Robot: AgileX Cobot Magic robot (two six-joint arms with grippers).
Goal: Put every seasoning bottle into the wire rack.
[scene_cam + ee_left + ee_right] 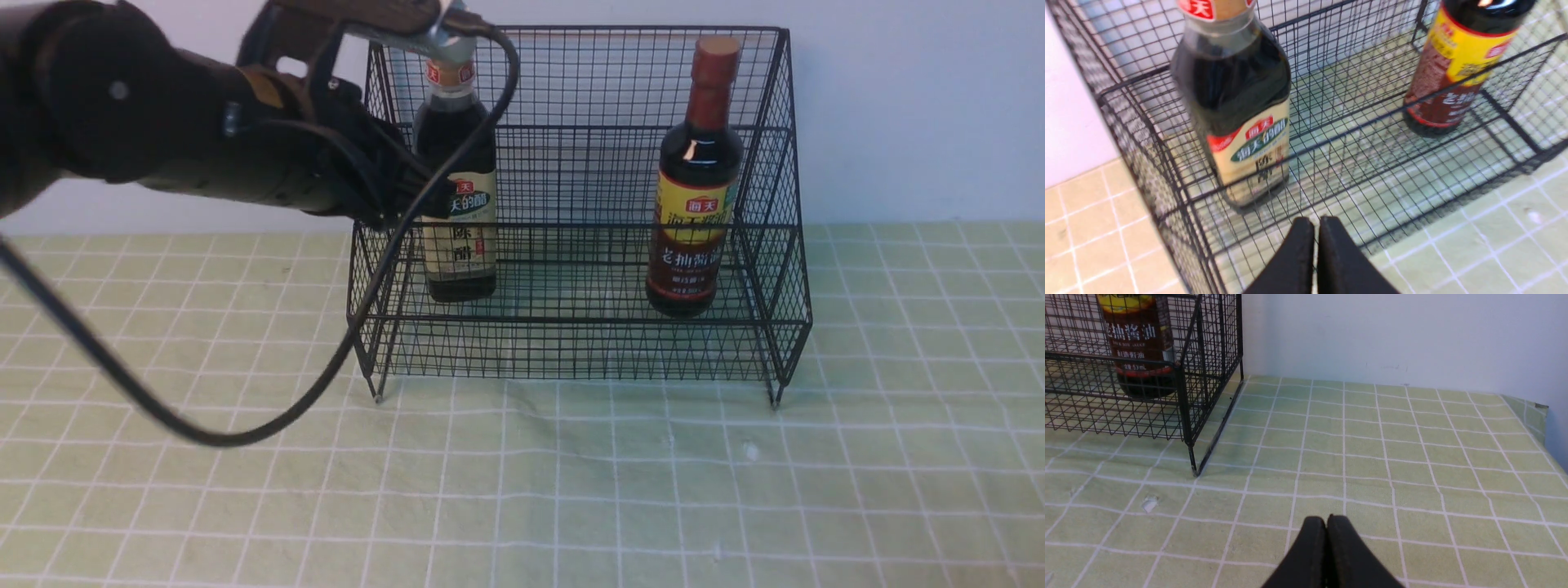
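The black wire rack (pixel 571 347) stands at the back of the table. The squarish bottle with the cream label (pixel 459 237) stands upright in its lower tier on the left; my arm hides its cap. The round bottle with the reddish-brown cap and yellow-red label (pixel 695 204) stands upright in the lower tier on the right. My left gripper (pixel 408 200) is shut and empty, just in front of the squarish bottle and above the rack's left front. In the left wrist view the gripper (pixel 1316 220) hovers over the rack (pixel 1147 134), apart from the squarish bottle (pixel 1241 122) and the round bottle (pixel 1453 69). My right gripper (pixel 1327 517) is shut and empty over the cloth, right of the rack (pixel 1184 400) and the round bottle (pixel 1141 347).
A green checked cloth (pixel 653 490) covers the table, with a white wall (pixel 914 106) right behind the rack. A black cable (pixel 204 437) loops down from my left arm in the air in front of the rack's left corner. The table's right edge (pixel 1541 416) shows in the right wrist view.
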